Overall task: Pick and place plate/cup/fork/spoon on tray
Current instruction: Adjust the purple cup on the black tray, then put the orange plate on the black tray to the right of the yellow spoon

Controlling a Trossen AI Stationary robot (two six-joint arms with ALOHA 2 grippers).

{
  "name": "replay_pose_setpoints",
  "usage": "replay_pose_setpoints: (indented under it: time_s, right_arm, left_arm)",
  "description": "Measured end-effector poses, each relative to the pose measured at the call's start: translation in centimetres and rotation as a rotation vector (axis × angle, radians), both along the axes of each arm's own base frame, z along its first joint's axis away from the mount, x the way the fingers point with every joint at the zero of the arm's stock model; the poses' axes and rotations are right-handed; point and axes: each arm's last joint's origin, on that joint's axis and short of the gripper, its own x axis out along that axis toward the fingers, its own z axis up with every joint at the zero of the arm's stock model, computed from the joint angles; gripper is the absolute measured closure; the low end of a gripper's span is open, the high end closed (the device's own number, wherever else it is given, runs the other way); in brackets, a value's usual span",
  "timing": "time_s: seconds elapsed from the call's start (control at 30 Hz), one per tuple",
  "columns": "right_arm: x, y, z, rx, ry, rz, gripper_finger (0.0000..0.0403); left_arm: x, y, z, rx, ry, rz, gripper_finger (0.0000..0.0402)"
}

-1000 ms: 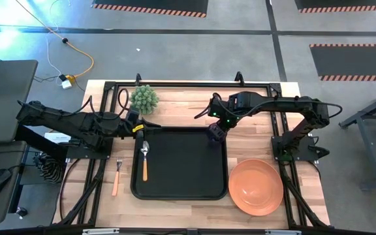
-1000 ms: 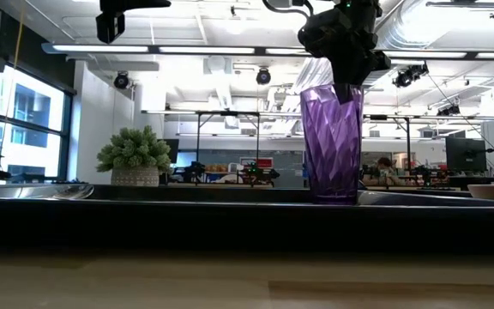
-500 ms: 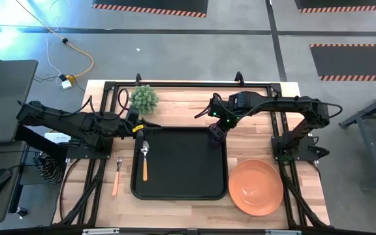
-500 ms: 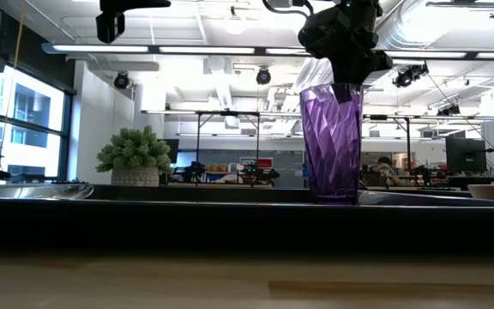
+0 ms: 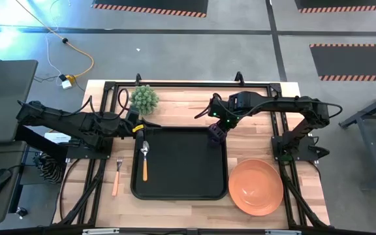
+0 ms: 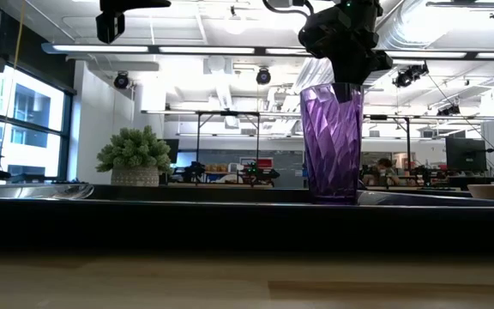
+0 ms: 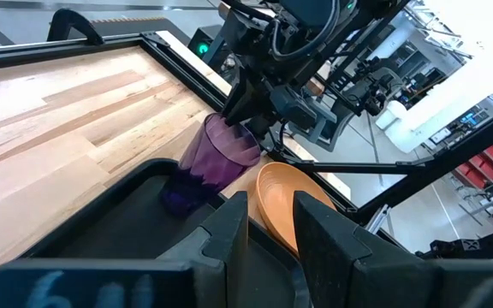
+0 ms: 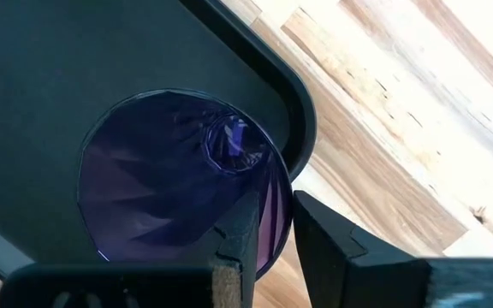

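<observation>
Purple translucent tumbler cup (image 5: 215, 134) stands upright at the black rectangular tray's (image 5: 178, 186) 1 o'clock corner, directly beneath the right gripper (image 5: 217, 128), whose narrow-set fingers (image 8: 325, 229) pinch its rim.

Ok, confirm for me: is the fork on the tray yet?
No, in the high view the fork lies on the bare wood beside the tray, outside its left rim.

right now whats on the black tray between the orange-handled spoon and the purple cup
Nothing: in the high view, bare black rectangular tray separates the orange-handled spoon from the translucent purple cup.

wooden table (image 5: 253, 104) bears tray (image 5: 181, 186), plate (image 5: 256, 187), fork (image 5: 117, 176), plant (image 5: 144, 98).
</observation>
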Motion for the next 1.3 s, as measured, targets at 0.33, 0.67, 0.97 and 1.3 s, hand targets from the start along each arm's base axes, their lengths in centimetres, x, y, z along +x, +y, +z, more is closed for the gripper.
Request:
replay_pose_setpoints:
  time_s: [0.33, 0.67, 0.97, 1.3]
  right_arm:
    - [0.00, 0.01, 0.00, -0.001, 0.001, 0.007, 0.0336]
    - [-0.07, -0.17, -0.01, 0.003, 0.005, 0.001, 0.0336]
    - [-0.07, -0.18, -0.01, 0.000, 0.005, 0.000, 0.0336]
    - [-0.12, -0.29, -0.02, -0.038, 0.014, -0.015, 0.0336]
  left_arm:
    - [0.00, 0.00, 0.00, 0.001, 0.000, 0.000, 0.0316]
    - [0.00, 0.00, 0.00, 0.001, 0.000, 0.000, 0.0316]
    - [0.00, 0.00, 0.00, 0.002, 0.000, -0.001, 0.0316]
    - [0.00, 0.00, 0.00, 0.001, 0.001, -0.001, 0.0316]
